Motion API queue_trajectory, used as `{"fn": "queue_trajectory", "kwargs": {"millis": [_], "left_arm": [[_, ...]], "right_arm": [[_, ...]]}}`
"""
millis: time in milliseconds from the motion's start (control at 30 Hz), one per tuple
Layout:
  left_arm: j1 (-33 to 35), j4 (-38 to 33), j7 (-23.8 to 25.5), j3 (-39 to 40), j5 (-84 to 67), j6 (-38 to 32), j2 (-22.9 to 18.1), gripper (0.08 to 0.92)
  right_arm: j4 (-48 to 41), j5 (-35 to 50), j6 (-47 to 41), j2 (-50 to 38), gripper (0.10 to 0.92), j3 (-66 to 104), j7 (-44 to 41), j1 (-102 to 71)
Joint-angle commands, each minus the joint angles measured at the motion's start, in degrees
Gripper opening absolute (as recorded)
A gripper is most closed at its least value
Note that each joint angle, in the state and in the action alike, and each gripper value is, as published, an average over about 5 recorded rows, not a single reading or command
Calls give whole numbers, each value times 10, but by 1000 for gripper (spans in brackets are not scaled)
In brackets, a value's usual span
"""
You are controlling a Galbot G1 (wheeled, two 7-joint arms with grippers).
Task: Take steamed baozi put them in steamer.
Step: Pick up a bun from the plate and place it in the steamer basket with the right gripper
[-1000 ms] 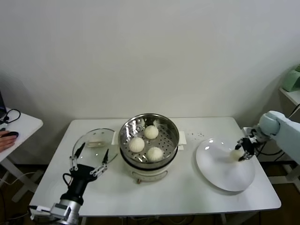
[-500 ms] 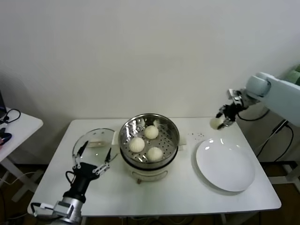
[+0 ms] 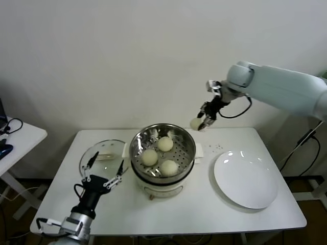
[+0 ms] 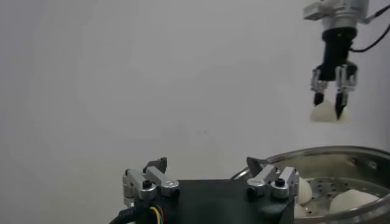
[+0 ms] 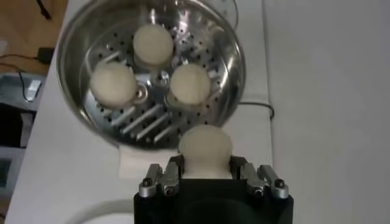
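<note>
Right tool clenched on fourth cream-white pleated baozi, held high at the shiny round steel steamer's 2 o'clock rim to clear its wall. Three buns occupy the tray. Left tool spread, idle at 8 o'clock over white bench.

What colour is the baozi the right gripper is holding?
Cream-white. The baozi in the right gripper shows best in the right wrist view.

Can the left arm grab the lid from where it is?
Probably yes. The left gripper is open, well above the glass lid, which lies flat on the table beside the steamer, with nothing between them.
</note>
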Motion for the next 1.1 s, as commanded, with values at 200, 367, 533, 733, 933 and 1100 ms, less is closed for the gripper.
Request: {"fn": "queue_trajectory", "kwargs": {"millis": [200, 367, 533, 733, 933, 1100], "left_arm": [[-5, 5, 0, 0, 4, 0, 0, 823], [-4, 4, 0, -1, 5, 0, 1, 823], [-3, 3, 0, -1, 5, 0, 0, 823], [-5, 3, -1, 0, 4, 2, 0, 823], [-8, 3, -1, 6, 7, 3, -1, 823], [-8, 3, -1, 9, 9, 4, -3, 823]], "right_arm": [[26, 73, -28, 98, 526, -39, 48, -31], [35, 62, -28, 92, 526, -46, 51, -47], [39, 49, -27, 82, 526, -54, 49, -52], [39, 34, -25, 68, 526, -55, 48, -58], [38, 24, -23, 61, 526, -56, 46, -58], [32, 18, -20, 57, 526, -56, 46, -60]]}}
